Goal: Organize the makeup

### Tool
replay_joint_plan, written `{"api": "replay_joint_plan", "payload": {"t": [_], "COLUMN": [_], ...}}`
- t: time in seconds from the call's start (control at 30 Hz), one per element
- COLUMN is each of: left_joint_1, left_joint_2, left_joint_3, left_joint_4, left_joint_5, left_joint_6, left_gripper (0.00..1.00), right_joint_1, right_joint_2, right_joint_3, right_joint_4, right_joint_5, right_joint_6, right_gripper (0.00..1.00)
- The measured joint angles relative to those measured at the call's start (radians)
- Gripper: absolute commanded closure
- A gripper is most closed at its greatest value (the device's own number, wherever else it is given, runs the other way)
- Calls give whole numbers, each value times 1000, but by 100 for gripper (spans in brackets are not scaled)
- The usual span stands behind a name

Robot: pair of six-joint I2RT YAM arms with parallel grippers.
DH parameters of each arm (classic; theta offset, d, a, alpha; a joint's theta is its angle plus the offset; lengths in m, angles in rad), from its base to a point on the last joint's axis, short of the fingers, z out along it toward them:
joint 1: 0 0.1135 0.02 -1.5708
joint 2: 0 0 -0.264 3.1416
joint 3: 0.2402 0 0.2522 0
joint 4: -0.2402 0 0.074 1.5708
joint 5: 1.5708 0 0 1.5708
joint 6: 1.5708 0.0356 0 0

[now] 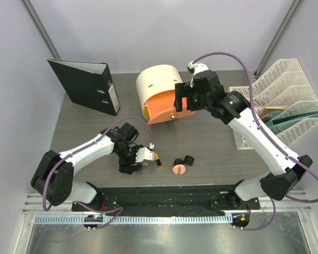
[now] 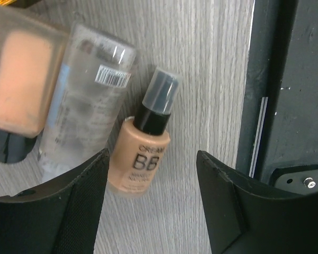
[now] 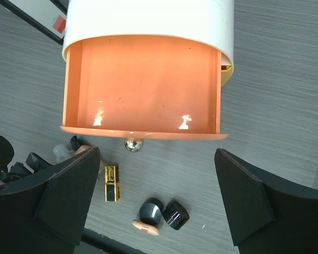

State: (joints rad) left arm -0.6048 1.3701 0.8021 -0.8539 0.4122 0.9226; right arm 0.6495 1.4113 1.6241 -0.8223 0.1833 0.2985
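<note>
Nearest the front edge of the surface [image 1: 212, 153], the left pincer [image 2: 152, 159] hangs low with its jaws released. They straddle a peach BB cream bottle [image 2: 140, 164] lying flat, its dark cap pointing away from the pincer, the clear tube [image 2: 85, 121] just beside it. One finger is at the bottle's side and the other stands clear of it. A second peach bottle [image 2: 21, 79] lies past the tube, blurred.

A little to the right lie the black-gold lipstick [image 1: 158, 160], then two small black jars [image 1: 189, 160], with one jar against the round pink compact [image 1: 178, 169].

Farther back sits the cream-and-orange cylindrical box [image 1: 156, 79], its orange drawer [image 3: 143, 84] pulled open. The right pincer [image 3: 156, 153] hovers over the drawer's front, spread wide and gripping nothing.

At the rear stand a black binder [image 1: 85, 84] on the left and a white file rack [image 1: 286, 100] on the right.
</note>
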Motion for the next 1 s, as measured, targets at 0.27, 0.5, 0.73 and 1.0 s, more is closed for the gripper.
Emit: {"api": "replay_joint_plan", "payload": {"t": [0.27, 0.5, 0.73, 1.0], "left_joint_1": [-49, -99, -119, -120], "left_joint_2": [11, 43, 79, 60], "left_joint_3": [-7, -61, -34, -39], "left_joint_4": [24, 93, 124, 113], "left_joint_5": [-1, -76, -143, -187], "left_joint_6": [-23, -90, -168, -188], "left_gripper": [37, 50, 88, 100], "right_joint_1": [-16, -24, -28, -30], "right_joint_2": [-5, -18, -35, -44], "right_joint_3": [-20, -26, -31, -31], "right_joint_4": [3, 6, 6, 6], "right_joint_5": [-3, -4, -8, -11], "right_joint_6": [0, 3, 10, 14], "right_gripper": [5, 5, 5, 5]}}
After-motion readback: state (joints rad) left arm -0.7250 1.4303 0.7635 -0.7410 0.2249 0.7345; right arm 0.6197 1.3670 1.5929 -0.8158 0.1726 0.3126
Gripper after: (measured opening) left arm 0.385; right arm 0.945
